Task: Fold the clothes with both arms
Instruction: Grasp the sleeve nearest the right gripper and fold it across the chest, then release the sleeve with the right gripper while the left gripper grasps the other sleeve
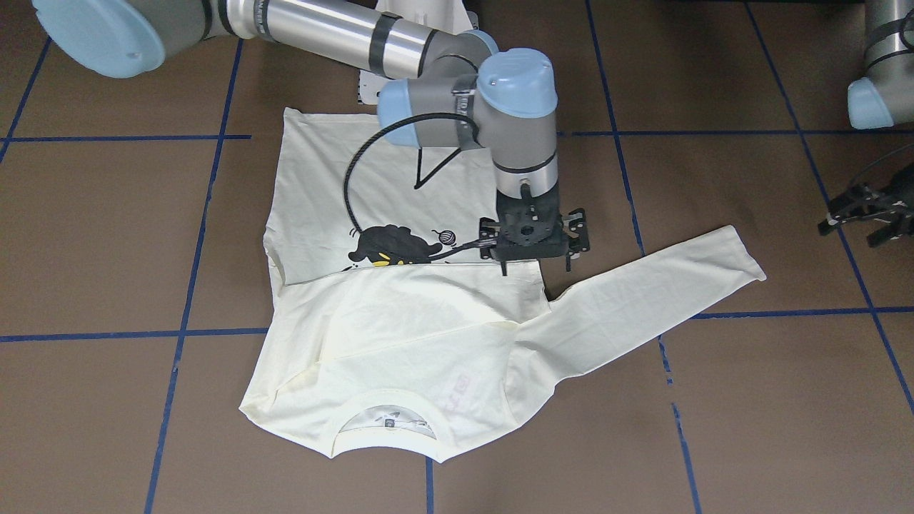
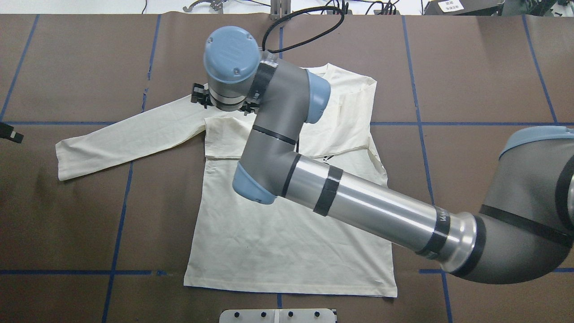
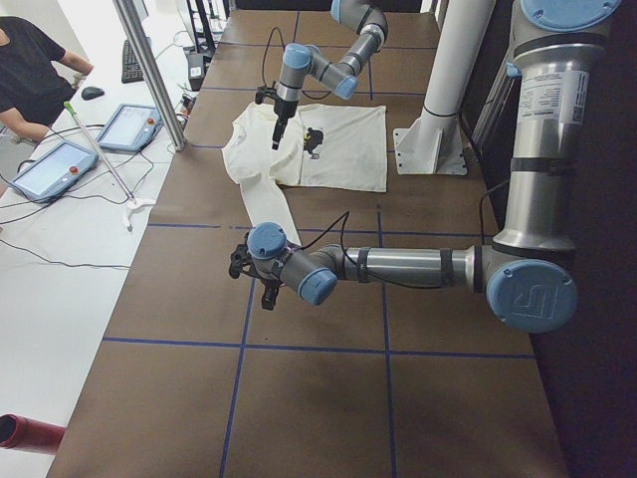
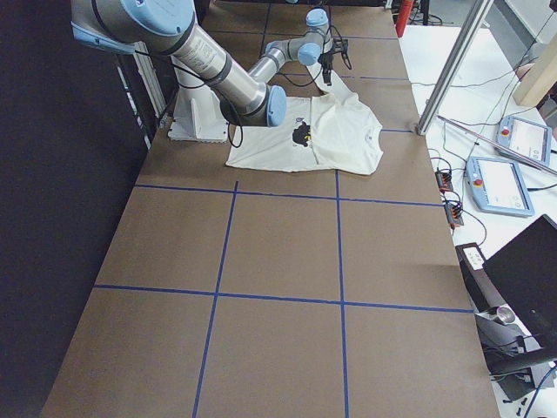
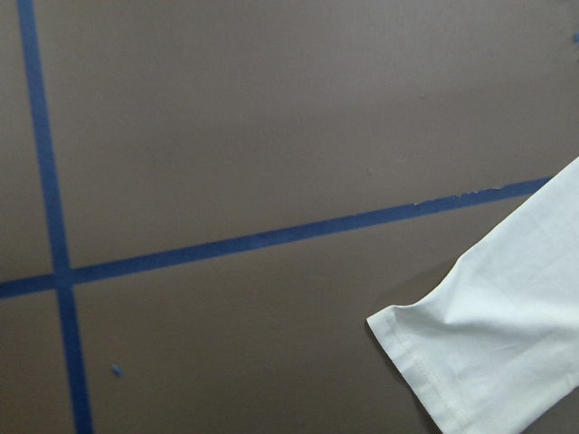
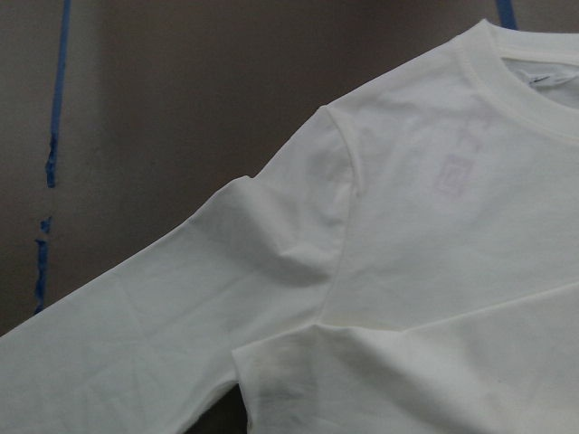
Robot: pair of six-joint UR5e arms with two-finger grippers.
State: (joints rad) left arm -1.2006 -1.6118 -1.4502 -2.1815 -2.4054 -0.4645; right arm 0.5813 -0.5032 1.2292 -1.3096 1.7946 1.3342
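Observation:
The cream shirt (image 1: 400,335) lies flat on the brown table. One sleeve is folded across the body and partly covers the black cat graphic (image 1: 393,246). The other long sleeve (image 1: 664,285) stretches out sideways; its cuff (image 5: 488,353) shows in the left wrist view. My right gripper (image 1: 535,270) hangs open just above the fold's edge by the armpit, holding nothing. In the overhead view the right wrist covers it. My left gripper (image 1: 850,235) hovers open beyond the cuff, clear of the cloth.
Blue tape lines (image 2: 121,206) grid the table. The white pedestal base (image 3: 428,149) stands by the shirt's hem on the robot's side. A person (image 3: 25,70), tablets and a metal post (image 3: 149,70) are past the table's far edge.

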